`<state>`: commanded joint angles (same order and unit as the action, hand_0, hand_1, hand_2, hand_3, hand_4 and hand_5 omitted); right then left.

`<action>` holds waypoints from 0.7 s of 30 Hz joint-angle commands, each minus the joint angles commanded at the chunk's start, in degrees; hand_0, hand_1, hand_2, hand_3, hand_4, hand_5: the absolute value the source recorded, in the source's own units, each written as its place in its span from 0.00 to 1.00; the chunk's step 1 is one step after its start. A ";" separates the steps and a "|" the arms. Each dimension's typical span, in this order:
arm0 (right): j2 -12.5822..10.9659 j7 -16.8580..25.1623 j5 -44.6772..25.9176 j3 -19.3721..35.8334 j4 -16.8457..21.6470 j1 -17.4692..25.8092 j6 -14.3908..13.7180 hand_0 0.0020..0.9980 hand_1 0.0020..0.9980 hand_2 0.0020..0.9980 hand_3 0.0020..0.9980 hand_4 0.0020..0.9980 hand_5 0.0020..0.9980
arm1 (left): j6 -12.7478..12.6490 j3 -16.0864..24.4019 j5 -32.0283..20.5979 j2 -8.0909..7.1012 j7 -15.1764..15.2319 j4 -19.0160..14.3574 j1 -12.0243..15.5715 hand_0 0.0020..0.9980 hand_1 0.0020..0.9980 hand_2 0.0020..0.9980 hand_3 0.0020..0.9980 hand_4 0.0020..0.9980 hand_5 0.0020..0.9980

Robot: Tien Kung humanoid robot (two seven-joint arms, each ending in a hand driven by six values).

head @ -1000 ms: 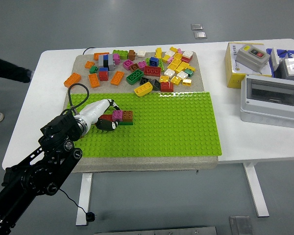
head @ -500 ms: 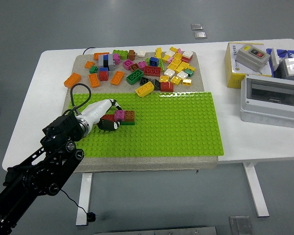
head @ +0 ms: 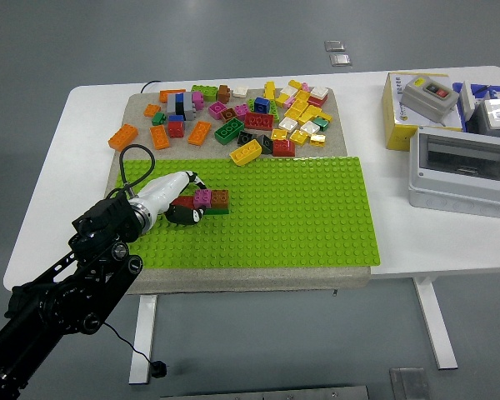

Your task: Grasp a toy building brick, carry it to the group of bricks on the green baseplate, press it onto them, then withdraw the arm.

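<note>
Looking down from the head view, you can see the left hand (head: 182,200) has barely shifted over the last second, its dark fingers curled against the red brick (head: 184,200) at the left end of the group of bricks (head: 208,200) on the green baseplate (head: 300,212); it seems pressed on, so withdrawal looks next

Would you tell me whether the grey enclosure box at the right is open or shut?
Shut: the grey enclosure box has its clear lid lying flat over the top.
</note>
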<state>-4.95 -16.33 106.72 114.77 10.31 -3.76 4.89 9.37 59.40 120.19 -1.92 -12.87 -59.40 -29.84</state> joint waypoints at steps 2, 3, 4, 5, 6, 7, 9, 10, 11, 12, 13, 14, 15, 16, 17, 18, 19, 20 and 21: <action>0.00 -0.02 0.05 0.05 0.00 0.03 0.02 0.70 0.61 0.57 0.69 0.37 0.88 | 0.03 0.00 0.02 -0.02 0.01 -0.01 0.03 1.00 0.96 0.98 0.80 0.52 0.16; 0.00 -0.02 0.06 0.05 0.00 0.03 0.02 0.70 0.61 0.57 0.69 0.37 0.88 | 0.04 0.01 0.03 -0.02 0.01 -0.02 0.04 1.00 0.96 0.98 0.80 0.52 0.16; 0.00 -0.02 0.07 0.06 0.00 0.05 0.02 0.70 0.61 0.57 0.69 0.37 0.88 | 0.05 0.02 0.05 -0.04 0.02 -0.04 0.06 1.00 0.96 0.98 0.80 0.52 0.16; 0.00 -0.03 0.07 0.06 0.00 0.06 0.03 0.70 0.61 0.57 0.69 0.37 0.88 | 0.07 0.02 0.07 -0.05 0.01 -0.06 0.08 1.00 0.96 0.98 0.80 0.52 0.16; -0.01 -0.03 0.07 0.07 0.00 0.07 0.03 0.70 0.61 0.57 0.69 0.37 0.88 | 0.10 0.04 0.11 -0.07 0.01 -0.08 0.11 1.00 0.96 0.99 0.85 0.55 0.16; -0.01 -0.04 0.06 0.06 0.00 0.08 0.03 0.70 0.61 0.57 0.69 0.37 0.88 | 0.12 0.05 0.13 -0.09 0.01 -0.10 0.12 1.00 0.96 0.99 0.85 0.55 0.16; -0.02 -0.04 0.04 0.05 0.00 0.08 0.04 0.70 0.61 0.57 0.69 0.37 0.88 | 0.11 0.08 0.19 -0.12 0.02 -0.15 0.14 1.00 0.96 0.99 0.85 0.55 0.16; -0.01 -0.04 0.05 0.06 0.00 0.08 0.04 0.70 0.61 0.57 0.69 0.37 0.88 | 0.10 0.10 0.23 -0.13 0.02 -0.17 0.14 1.00 0.96 0.99 0.85 0.55 0.16; -0.01 -0.04 0.06 0.08 0.00 0.08 0.04 0.70 0.61 0.57 0.69 0.37 0.88 | 0.09 0.10 0.24 -0.14 0.03 -0.20 0.14 1.00 0.96 0.99 0.85 0.55 0.16; -0.01 -0.04 0.04 0.08 0.00 0.08 0.04 0.70 0.61 0.57 0.69 0.37 0.88 | 0.08 0.11 0.26 -0.15 0.05 -0.23 0.14 1.00 0.96 0.99 0.87 0.67 0.25; 0.00 -0.04 0.01 0.07 0.00 0.07 0.04 0.70 0.61 0.57 0.69 0.37 0.88 | 0.05 0.13 0.27 -0.16 0.08 -0.25 0.14 1.00 0.96 0.99 0.87 0.67 0.25; 0.00 -0.04 -0.03 0.05 0.00 0.07 0.03 0.70 0.61 0.57 0.69 0.37 0.88 | 0.02 0.14 0.28 -0.17 0.11 -0.26 0.15 1.00 0.96 0.99 0.87 0.67 0.25; 0.00 -0.04 -0.06 0.04 0.00 0.06 0.03 0.70 0.61 0.57 0.69 0.37 0.88 | -0.02 0.14 0.30 -0.19 0.14 -0.31 0.16 1.00 0.96 0.99 0.87 0.67 0.25; 0.00 -0.04 -0.09 0.02 0.00 0.05 0.02 0.70 0.61 0.57 0.69 0.37 0.88 | -0.05 0.14 0.32 -0.22 0.18 -0.39 0.17 1.00 0.96 0.99 0.87 0.67 0.25; 0.00 -0.04 -0.11 0.02 0.00 0.05 0.02 0.70 0.61 0.57 0.69 0.37 0.88 | -0.07 0.14 0.35 -0.23 0.20 -0.48 0.17 1.00 0.96 0.99 0.87 0.67 0.25; 0.00 -0.04 -0.11 0.02 0.00 0.05 0.02 0.70 0.61 0.57 0.69 0.37 0.88 | -0.08 0.18 0.43 -0.25 0.21 -0.61 0.19 1.00 0.96 0.99 0.88 0.69 0.28; -0.01 -0.04 -0.11 0.02 0.00 0.05 0.02 0.70 0.61 0.57 0.69 0.37 0.88 | -0.06 0.28 0.57 -0.28 0.20 -0.87 0.24 1.00 0.96 0.99 0.88 0.69 0.28; -0.02 -0.04 -0.11 0.01 0.00 0.04 0.02 0.70 0.61 0.57 0.69 0.37 0.88 | 0.00 0.40 0.74 -0.32 0.15 -1.21 0.30 1.00 0.96 0.99 0.88 0.69 0.28; -0.04 -0.05 -0.11 0.01 0.00 0.05 0.02 0.70 0.61 0.57 0.69 0.37 0.88 | 0.14 0.61 1.05 -0.41 -0.01 -1.82 0.43 1.00 0.96 0.99 0.88 0.69 0.28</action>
<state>-4.98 -16.38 106.61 114.78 10.31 -3.70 4.91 9.51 60.01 121.24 -2.33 -12.87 -61.22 -29.41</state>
